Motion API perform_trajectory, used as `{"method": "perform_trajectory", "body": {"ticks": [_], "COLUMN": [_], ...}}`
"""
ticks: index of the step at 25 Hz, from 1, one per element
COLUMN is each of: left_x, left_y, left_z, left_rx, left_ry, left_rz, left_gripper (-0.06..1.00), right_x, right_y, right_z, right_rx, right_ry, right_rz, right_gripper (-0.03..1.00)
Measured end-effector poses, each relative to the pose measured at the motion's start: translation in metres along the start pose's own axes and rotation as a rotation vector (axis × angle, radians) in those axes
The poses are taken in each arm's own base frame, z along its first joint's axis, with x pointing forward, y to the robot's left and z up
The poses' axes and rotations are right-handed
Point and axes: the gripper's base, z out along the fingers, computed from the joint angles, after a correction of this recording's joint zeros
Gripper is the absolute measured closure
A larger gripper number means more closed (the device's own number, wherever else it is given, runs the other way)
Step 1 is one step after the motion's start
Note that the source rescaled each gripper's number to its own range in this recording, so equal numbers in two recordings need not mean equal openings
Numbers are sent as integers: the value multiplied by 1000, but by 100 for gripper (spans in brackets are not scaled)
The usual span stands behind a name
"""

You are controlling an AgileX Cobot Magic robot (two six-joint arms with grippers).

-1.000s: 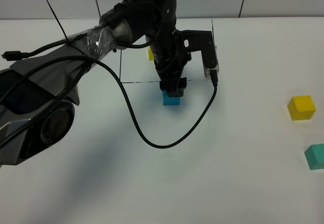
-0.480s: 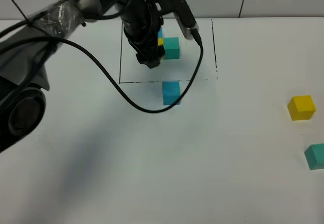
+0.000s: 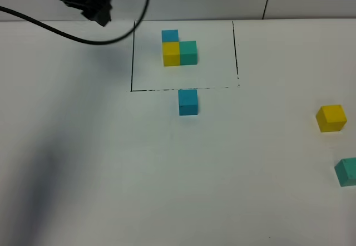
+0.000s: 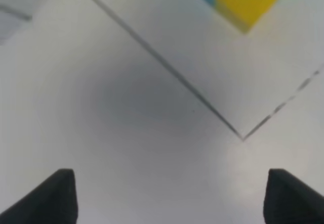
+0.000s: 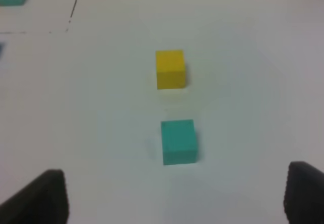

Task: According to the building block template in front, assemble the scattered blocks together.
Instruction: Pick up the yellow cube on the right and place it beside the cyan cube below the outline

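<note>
Three matte, sharp-edged cubes lie loose on the smooth white table (image 3: pixel 111 173). The blue cube (image 3: pixel 188 102) sits just outside the thin black outline (image 3: pixel 132 57), at 6 o'clock from the L-shaped template (image 3: pixel 179 49). The yellow cube (image 3: pixel 331 118) and, at its 6 o'clock, the teal cube (image 3: pixel 347 171) lie well apart at 4 o'clock. The left gripper (image 4: pixel 177 196), over the template half a second ago, has withdrawn to 10 o'clock, fingers spread, holding nothing. The right gripper (image 5: pixel 176 193), fingers likewise spread, faces both cubes unobstructed

Three cubes are forming the building block template (image 3: pixel 179 53); one blue cube (image 3: pixel 188 102), one yellow cube (image 3: pixel 331 117), one teal-green cube (image 3: pixel 347 171) are lying loose.
</note>
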Motion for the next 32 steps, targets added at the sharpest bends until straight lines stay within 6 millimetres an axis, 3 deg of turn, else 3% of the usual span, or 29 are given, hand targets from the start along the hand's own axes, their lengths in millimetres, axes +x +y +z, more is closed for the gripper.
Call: {"method": "perform_trajectory", "body": {"ticks": [5, 9, 15, 25, 32], "left_x": [55, 101, 142, 222, 279], "left_y": [54, 67, 30, -56, -112], "left_z": [-30, -59, -102, -186, -219], "left_rx": [-35, -21, -47, -171, -273], "left_ry": [40, 56, -10, -257, -480], "left_rz": [-184, -306, -341, -436, -414], "left_gripper": [-4, -4, -4, -5, -5], "right_x": [0, 0, 0, 0, 0], "right_y": [0, 0, 0, 0, 0], "right_z": [0, 0, 0, 0, 0], "right_rx": [0, 0, 0, 1, 1], "right_ry": [0, 0, 0, 0, 0], "right_rz": [2, 4, 11, 11, 15], "right_gripper": [24, 24, 24, 24, 24]}}
